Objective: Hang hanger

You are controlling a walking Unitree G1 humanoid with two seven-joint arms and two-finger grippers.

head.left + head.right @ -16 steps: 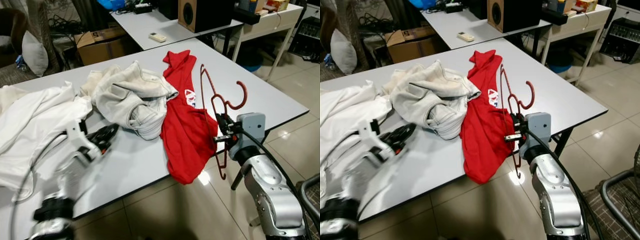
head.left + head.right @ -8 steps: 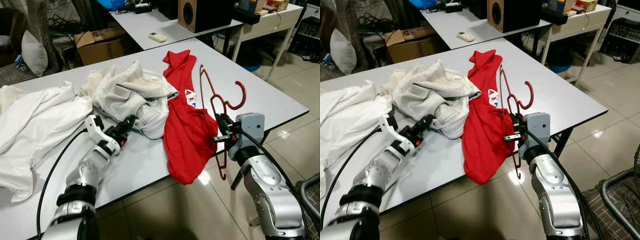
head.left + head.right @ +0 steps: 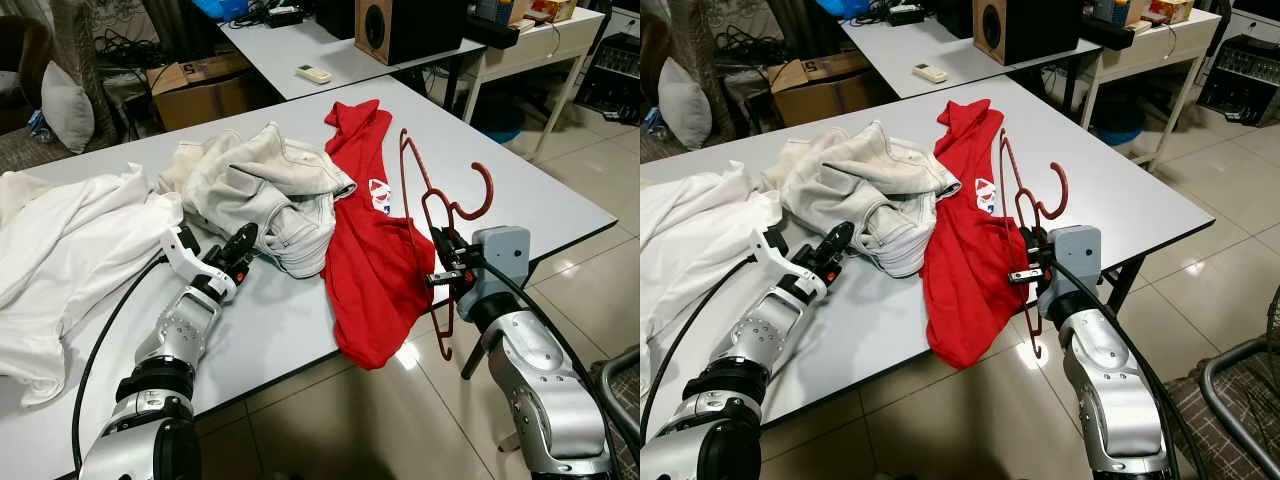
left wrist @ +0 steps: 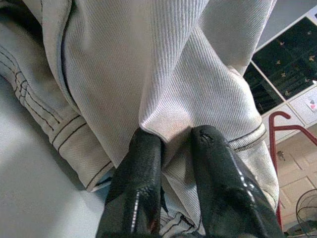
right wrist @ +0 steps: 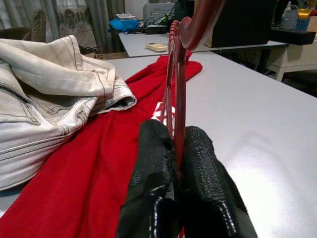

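Left end effector (image 3: 243, 243) now touches cream jacket (image 3: 262, 190).

The left claw (image 4: 171, 144) pinches a fold of the cream jacket (image 4: 148, 69), a red hanger (image 4: 287, 126) beyond.

A lived-in room, part home and part workroom. A large pale grey counter (image 3: 520, 190) carries loose laundry: a cream denim garment (image 3: 265, 195), a white cloth (image 3: 70, 250) and a red T-shirt (image 3: 375, 250). A second grey counter (image 3: 300, 45) holds a white remote control (image 3: 314, 73) and a wood-fronted black loudspeaker (image 3: 385, 28). An open brown cardboard box (image 3: 200, 88), tangled cables, a grey cushion (image 3: 68, 105) on a dark armchair and glossy beige floor tiles (image 3: 590, 160) surround them.
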